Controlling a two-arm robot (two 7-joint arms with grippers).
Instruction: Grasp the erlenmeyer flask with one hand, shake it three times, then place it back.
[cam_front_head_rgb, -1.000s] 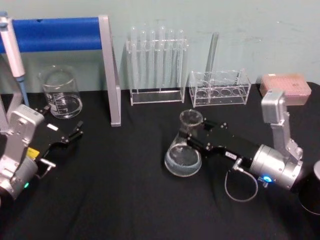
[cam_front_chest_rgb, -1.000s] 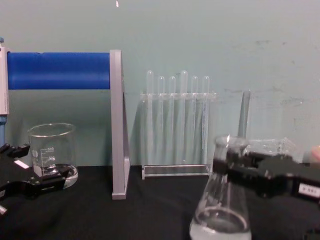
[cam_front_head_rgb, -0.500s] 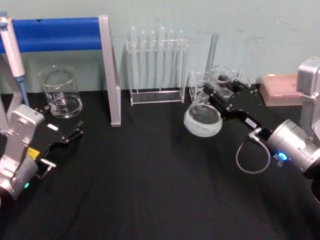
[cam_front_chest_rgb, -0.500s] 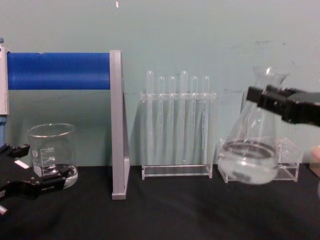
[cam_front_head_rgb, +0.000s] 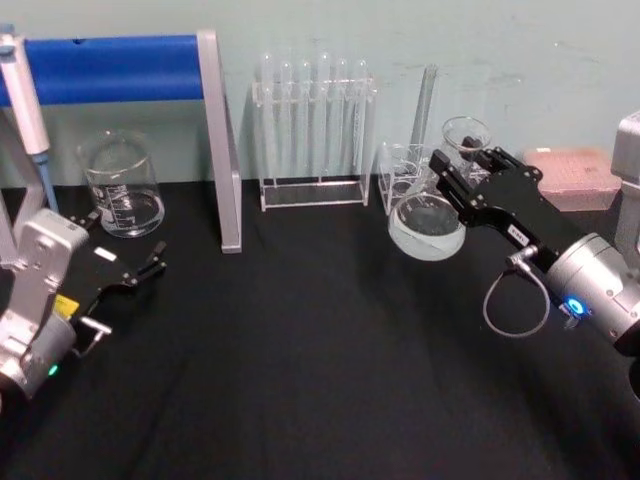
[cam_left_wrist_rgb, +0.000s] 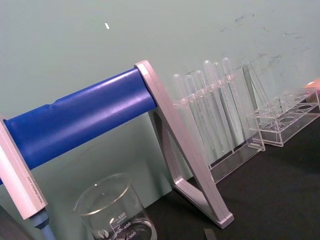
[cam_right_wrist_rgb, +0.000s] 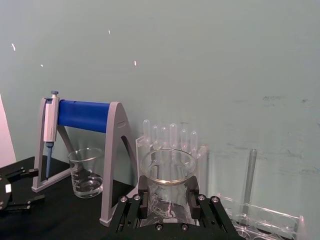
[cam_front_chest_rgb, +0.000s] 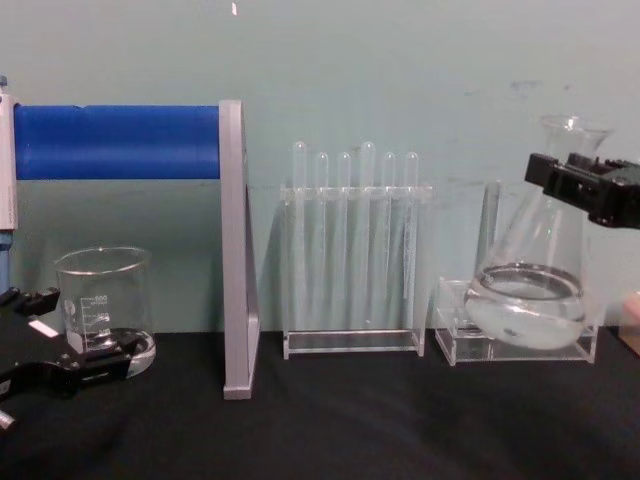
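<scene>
Erlenmeyer flask held aloft by right gripper bearing unreadable white label.

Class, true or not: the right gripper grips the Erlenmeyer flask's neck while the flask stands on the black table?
Wrong: the right gripper grips the erlenmeyer flask by its neck, but the flask hangs above the table; see the chest view.

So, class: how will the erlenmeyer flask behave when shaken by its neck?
The erlenmeyer flask is clear glass: probably stiff but fragile. Liquid in its wide base likely makes it bottom-heavy. Held by the neck in the right gripper, it might slip.
</scene>
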